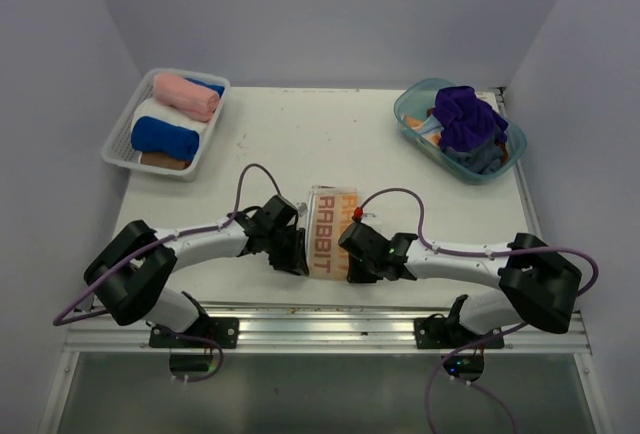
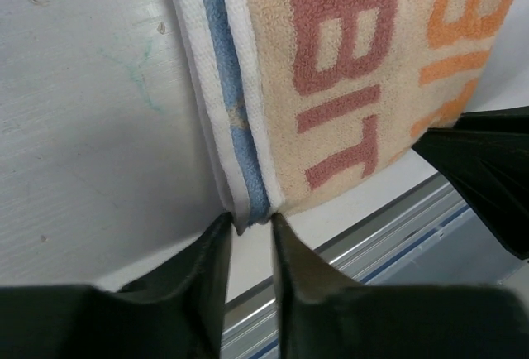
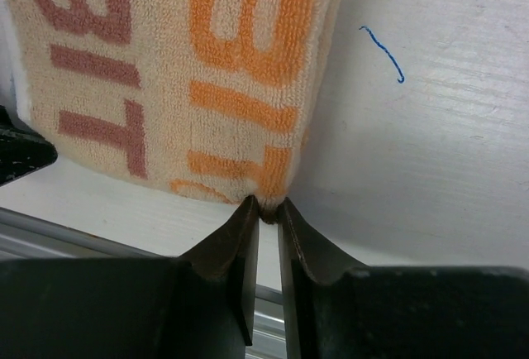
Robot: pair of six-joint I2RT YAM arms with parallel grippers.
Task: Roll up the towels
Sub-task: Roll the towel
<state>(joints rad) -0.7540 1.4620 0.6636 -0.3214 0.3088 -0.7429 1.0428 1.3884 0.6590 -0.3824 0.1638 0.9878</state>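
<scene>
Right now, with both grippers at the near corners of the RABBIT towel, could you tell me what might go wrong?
1. The left gripper and right gripper each pinch only the very tip of a corner of the RABBIT towel, so either could slip free.
2. The towel is folded in layers; the left grip might catch only some, leaving a loose roll.
3. The grippers sit close together and might collide.

Robot arms meeting at a RABBIT towel (image 1: 331, 219) on a white counter (image 1: 300, 144).
Left gripper (image 1: 298, 256) and right gripper (image 1: 350, 254) sit at its near corners. Far left, a white basket (image 1: 118, 134) holds a pink towel (image 1: 186, 95), white towel (image 1: 152, 112) and blue towel (image 1: 164, 138), all rolled; far right, a teal tub (image 1: 408, 122) holds a purple towel (image 1: 468, 114).
</scene>
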